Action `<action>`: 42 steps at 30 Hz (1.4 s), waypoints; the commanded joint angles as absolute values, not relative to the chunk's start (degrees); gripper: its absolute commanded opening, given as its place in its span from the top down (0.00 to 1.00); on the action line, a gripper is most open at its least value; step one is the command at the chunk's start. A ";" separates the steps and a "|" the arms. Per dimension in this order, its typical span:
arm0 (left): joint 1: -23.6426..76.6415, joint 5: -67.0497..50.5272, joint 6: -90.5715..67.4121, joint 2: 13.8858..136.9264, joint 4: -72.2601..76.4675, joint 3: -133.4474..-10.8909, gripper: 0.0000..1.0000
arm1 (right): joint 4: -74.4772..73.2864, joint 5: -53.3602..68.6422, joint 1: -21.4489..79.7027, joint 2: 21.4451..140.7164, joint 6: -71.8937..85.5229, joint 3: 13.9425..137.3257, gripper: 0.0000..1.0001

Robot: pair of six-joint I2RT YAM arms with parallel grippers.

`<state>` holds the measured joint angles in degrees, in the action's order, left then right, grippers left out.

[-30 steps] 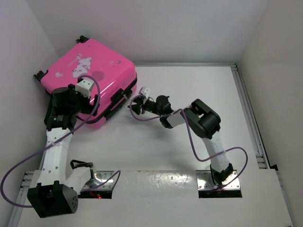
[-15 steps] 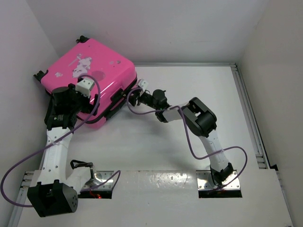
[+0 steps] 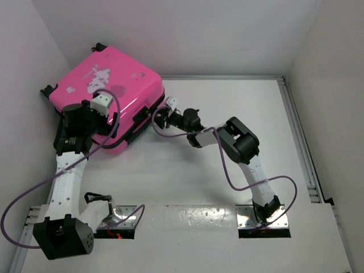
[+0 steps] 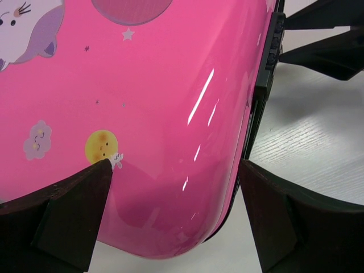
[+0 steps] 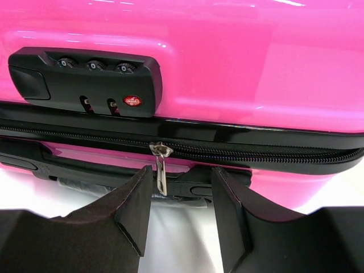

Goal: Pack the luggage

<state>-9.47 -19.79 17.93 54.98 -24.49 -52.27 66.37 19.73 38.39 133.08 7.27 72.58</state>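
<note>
The pink luggage (image 3: 108,94) lies closed and flat at the back left of the table, white animal print on its lid. My left gripper (image 3: 108,116) is open over its near corner (image 4: 170,170), the jaws wide on either side of the shell. My right gripper (image 3: 165,114) is open at the suitcase's right side. In the right wrist view the metal zipper pull (image 5: 161,168) hangs from the black zipper between my fingertips, close to the left finger (image 5: 133,199). The combination lock (image 5: 85,79) sits above it.
White walls close in behind and on the left of the luggage. A metal rail (image 3: 298,136) runs along the table's right edge. The black side handle (image 5: 114,170) lies under the zipper. Bare table (image 3: 227,96) spreads to the right.
My right gripper has moved a little toward the back beside the suitcase and now sits at the zipper. The left arm and the luggage have not moved.
</note>
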 commanded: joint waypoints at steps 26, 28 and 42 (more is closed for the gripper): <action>-10.20 -23.80 19.94 52.83 -26.54 -50.01 0.05 | 67.76 18.99 40.87 136.32 7.56 79.10 0.99; -10.20 -27.23 23.88 51.42 -28.47 -50.01 0.06 | 67.94 18.28 40.87 135.97 7.73 79.19 1.00; 9.56 -23.24 25.06 57.82 -27.17 -46.07 0.20 | 66.01 20.74 38.32 129.11 8.26 74.26 1.00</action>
